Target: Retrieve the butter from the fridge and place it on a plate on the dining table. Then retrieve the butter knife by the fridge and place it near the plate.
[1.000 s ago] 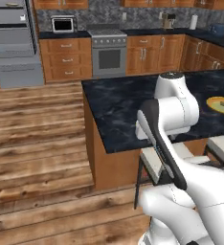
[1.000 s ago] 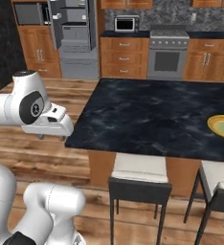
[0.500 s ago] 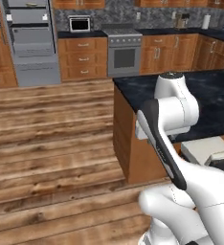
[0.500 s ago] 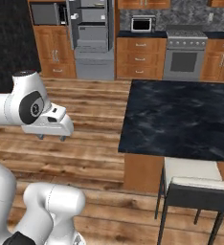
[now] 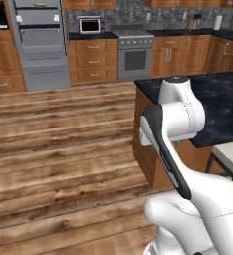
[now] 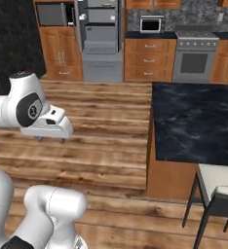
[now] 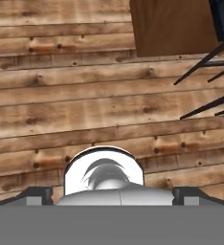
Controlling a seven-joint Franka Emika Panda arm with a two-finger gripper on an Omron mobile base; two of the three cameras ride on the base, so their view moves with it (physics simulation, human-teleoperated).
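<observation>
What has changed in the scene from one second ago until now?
The base has driven and turned, so both base views shifted: the fridge now sits nearer the middle, and the dining table slid off to the right, the plate leaving the picture. The arm keeps the same folded pose, and the gripper stays open and empty.

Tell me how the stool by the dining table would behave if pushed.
The stool stands tall on thin dark legs, so a high push may tip it rather than slide it. On the plank floor its feet would probably catch and scrape. The frame looks rigid and fairly light.
</observation>
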